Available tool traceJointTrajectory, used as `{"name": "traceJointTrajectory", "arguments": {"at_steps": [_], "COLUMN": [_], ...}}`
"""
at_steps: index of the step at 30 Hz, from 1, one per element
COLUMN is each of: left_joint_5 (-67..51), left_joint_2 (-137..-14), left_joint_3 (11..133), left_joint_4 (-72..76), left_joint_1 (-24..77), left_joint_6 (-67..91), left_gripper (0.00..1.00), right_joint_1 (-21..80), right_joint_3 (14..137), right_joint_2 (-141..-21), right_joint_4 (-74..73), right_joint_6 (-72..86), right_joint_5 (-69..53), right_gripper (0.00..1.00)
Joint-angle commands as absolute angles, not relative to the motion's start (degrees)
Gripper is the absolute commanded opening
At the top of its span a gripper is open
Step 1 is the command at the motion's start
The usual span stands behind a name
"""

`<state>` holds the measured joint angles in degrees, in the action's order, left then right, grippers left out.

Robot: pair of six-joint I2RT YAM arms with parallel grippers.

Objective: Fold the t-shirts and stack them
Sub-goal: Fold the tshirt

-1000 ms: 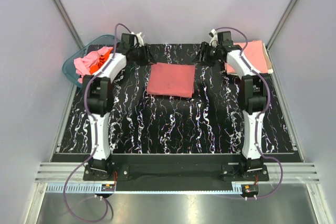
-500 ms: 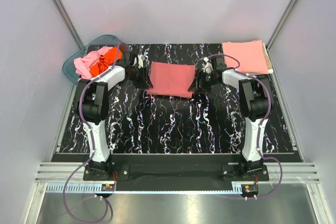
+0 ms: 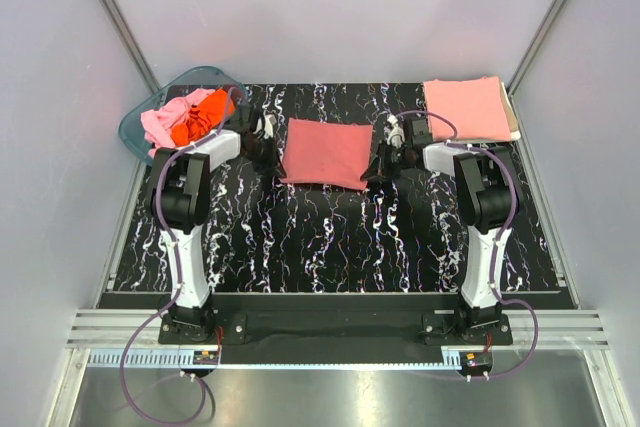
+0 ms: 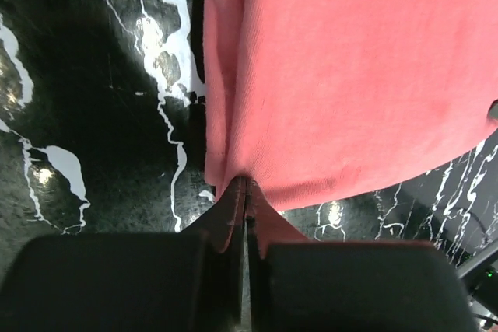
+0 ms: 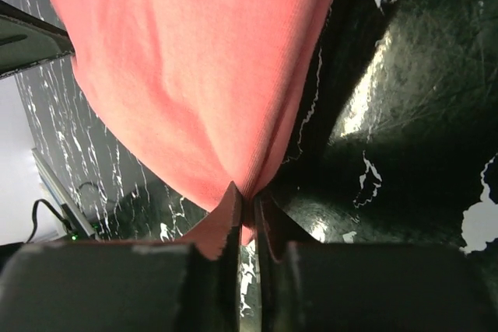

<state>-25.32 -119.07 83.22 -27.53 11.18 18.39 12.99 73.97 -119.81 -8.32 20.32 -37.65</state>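
A brick-red t-shirt [image 3: 325, 152], folded into a rectangle, lies on the black marbled mat. My left gripper [image 3: 268, 153] sits at its left edge, near the front corner, and is shut on a pinch of the cloth. In the left wrist view the fingertips of that gripper [image 4: 245, 186] meet on the hem of the red t-shirt [image 4: 350, 75]. At the right edge my right gripper [image 3: 380, 166] is shut on the front corner. Its wrist view shows the gripper [image 5: 247, 198] with a tuck of the red t-shirt [image 5: 194, 60] between the tips.
A folded salmon-pink t-shirt [image 3: 468, 109] lies at the back right of the mat. A translucent teal tub [image 3: 135, 132] at the back left holds crumpled pink and orange t-shirts [image 3: 190, 115]. White walls stand close on both sides.
Both grippers have come from the shirt's far corners down its sides towards me. They have shut on its left and right edges.
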Motion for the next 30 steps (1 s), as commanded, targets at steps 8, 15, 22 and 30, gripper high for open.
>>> {"name": "traceJointTrajectory", "arguments": {"at_steps": [8, 15, 22, 30], "left_joint_5": [-23.2, -16.3, -12.3, -13.6], "left_joint_2": [-105.7, -101.8, -99.6, -101.0], "left_joint_3": [70.1, 69.3, 76.4, 79.5], "left_joint_4": [-28.6, -35.9, -40.5, -41.1], "left_joint_1": [13.1, 13.2, 13.3, 13.3], "left_joint_6": [21.0, 17.6, 15.2, 13.4], "left_gripper": [0.0, 0.16, 0.25, 0.26], "right_joint_1": [15.6, 17.8, 16.4, 11.6], "right_joint_3": [59.3, 50.8, 56.4, 69.4], "right_joint_2": [-106.4, -101.4, -99.4, -109.5], "right_joint_4": [-6.2, -6.3, -13.3, -15.1], "right_joint_6": [25.0, 29.2, 24.3, 21.2], "right_joint_5": [-35.4, -31.4, -26.5, -26.6], "right_gripper": [0.01, 0.4, 0.54, 0.31]}}
